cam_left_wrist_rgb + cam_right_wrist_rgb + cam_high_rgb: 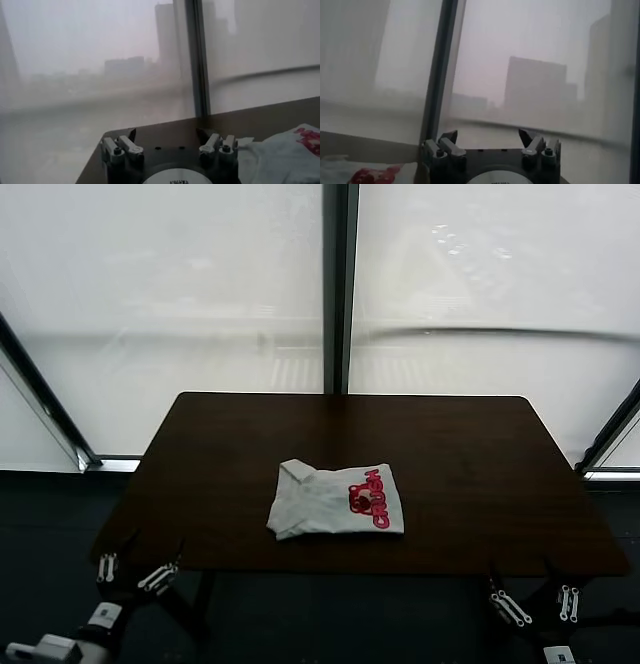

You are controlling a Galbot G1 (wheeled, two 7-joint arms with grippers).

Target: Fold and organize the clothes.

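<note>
So the white T-shirt [335, 500] is folded into a neat little rectangle on the dark brown table [220, 444], around the middle, closer to the front edge, red print facing up. Left gripper [133, 570] sits below the front-left corner, right gripper [535, 599] below the front-right corner, both spread wide, holding nothing.

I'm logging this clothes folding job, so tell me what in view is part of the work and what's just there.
Part of the job:
white T-shirt, folded, red print up
left gripper, open, at the table's near edge
right gripper, open, at the near edge

Just there:
brown table
windows behind
</note>
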